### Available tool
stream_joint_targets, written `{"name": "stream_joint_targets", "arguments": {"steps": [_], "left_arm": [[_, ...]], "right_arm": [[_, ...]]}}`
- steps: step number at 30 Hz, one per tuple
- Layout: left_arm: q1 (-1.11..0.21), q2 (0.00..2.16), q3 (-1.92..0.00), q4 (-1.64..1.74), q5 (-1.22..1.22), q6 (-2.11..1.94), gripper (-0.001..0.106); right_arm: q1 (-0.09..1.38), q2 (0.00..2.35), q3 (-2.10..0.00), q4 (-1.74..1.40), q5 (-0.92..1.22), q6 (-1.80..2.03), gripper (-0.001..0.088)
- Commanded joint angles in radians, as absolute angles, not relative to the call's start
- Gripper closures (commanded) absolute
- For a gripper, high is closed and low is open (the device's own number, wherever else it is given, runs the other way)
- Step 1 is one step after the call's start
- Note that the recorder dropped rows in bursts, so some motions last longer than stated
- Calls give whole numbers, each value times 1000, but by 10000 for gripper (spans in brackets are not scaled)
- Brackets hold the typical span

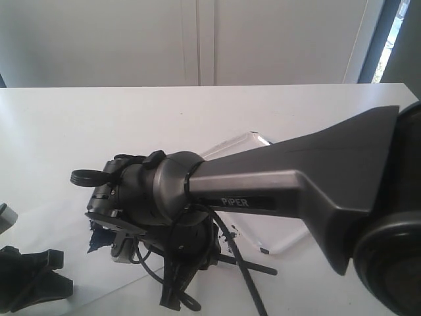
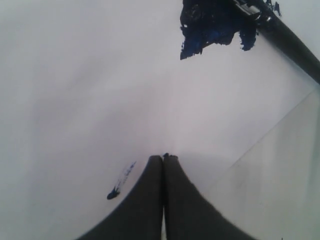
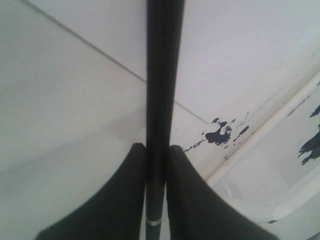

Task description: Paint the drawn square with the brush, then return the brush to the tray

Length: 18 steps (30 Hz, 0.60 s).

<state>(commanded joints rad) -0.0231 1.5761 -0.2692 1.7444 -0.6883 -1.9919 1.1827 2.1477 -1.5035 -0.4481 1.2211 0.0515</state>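
Observation:
The brush (image 3: 162, 85) runs straight out between the fingers of my right gripper (image 3: 157, 147), which is shut on its black handle. In the left wrist view the brush (image 2: 292, 42) slants down onto the drawn square (image 2: 212, 25), which is blotched with dark blue paint, its silver ferrule at the blotch's edge. The exterior view shows the square's paint (image 1: 97, 238) peeking out under my right wrist, which hides the fingers. The clear tray (image 1: 251, 139) lies behind the right arm; its rim (image 3: 270, 125) carries paint flecks. My left gripper (image 2: 163, 157) is shut and empty over the paper.
The white paper sheet (image 2: 100, 90) bears a small stray paint streak (image 2: 120, 185), and its edge runs diagonally beside the left gripper. My left gripper (image 1: 29, 280) is held above the table's near left. The big right arm (image 1: 296, 191) spans the middle, with black cables (image 1: 177, 283) hanging below it.

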Motion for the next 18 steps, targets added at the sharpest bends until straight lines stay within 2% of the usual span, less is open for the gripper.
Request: {"name": "stream_joint_targets", "arguments": {"steps": [18], "left_arm": [[-23, 1576, -269, 1744, -688, -1992, 1053]], "right_arm": [[1156, 2143, -1495, -448, 1221, 51, 868]]}}
